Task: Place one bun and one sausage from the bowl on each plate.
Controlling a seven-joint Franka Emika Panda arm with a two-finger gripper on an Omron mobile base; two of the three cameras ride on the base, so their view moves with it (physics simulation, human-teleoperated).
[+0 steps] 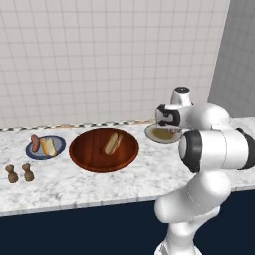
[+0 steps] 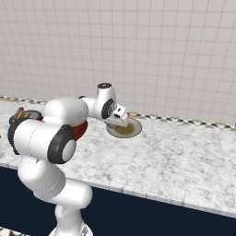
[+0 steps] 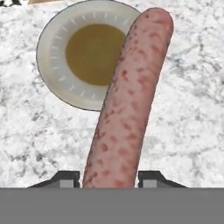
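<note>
sausage (image 3: 127, 105) clamped in gripper (image 3: 109, 179) (fingertips mostly hidden), above beige plate (image 3: 52, 65)

From behind my arm's left shoulder, the left base camera looks forward and down across the marble counter (image 1: 74, 187), taking in the blue plate (image 1: 46, 148) at 9 o'clock, the wooden bowl (image 1: 103, 149) at centre and the beige plate (image 1: 162, 134) toward 2 o'clock, partly behind the arm. The right base camera sits behind the right side, facing the same tiled wall (image 2: 161, 55); the beige plate (image 2: 124, 130) lies near centre. Both share that plate and the counter strip. My hand camera hangs close above, looking down; the beige plate (image 3: 52, 65) sits at 11 o'clock, a sausage (image 3: 127, 109) running up the middle.
</note>
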